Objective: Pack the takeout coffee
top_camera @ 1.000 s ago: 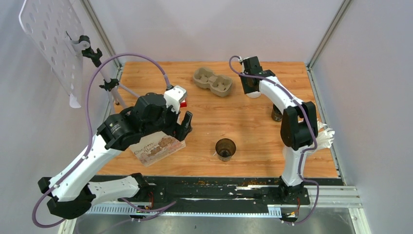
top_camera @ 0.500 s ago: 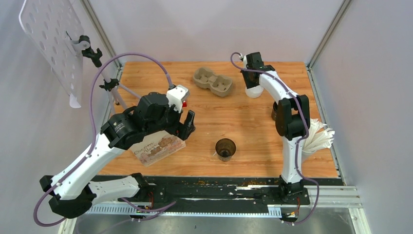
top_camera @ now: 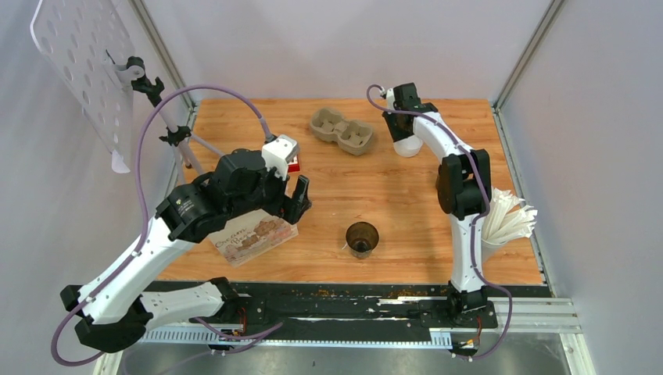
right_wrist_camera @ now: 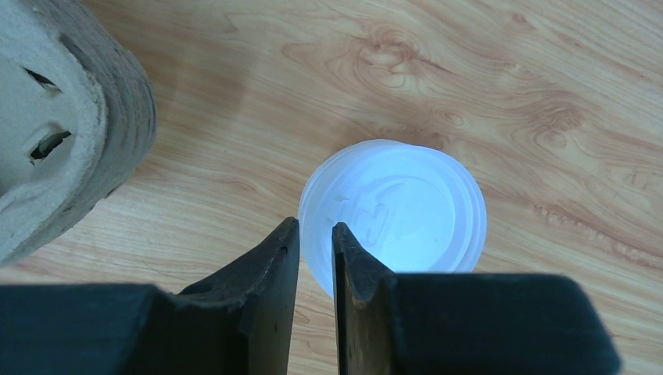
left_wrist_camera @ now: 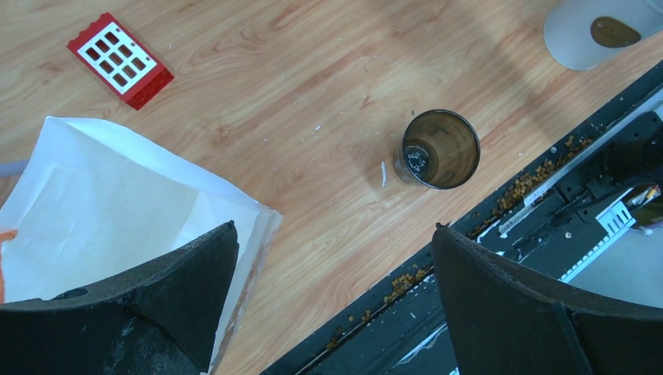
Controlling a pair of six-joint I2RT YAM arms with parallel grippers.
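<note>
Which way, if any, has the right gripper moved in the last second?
Yes, slightly. Against the pulp tray, the right gripper has edged toward the far edge of the table, with its jaws pinched at the rim of the white lids.

Top view: pulp tray (top_camera: 342,130) upper centre on the table (top_camera: 406,203). Just right of it, a stack of lids under my right gripper (top_camera: 403,131). An open cup (top_camera: 362,238) stands lower centre, a paper bag (top_camera: 254,237) to its left.

Table (top_camera: 391,195) showed orange-brown wood grain. Lids were white; tray (top_camera: 342,130) grey-brown; cup (left_wrist_camera: 440,148) translucent dark brown. Brick (left_wrist_camera: 120,59) was red with a white grid. Bag (left_wrist_camera: 102,211) and sticks (top_camera: 512,219) were white; cable (top_camera: 195,90) was purple.
</note>
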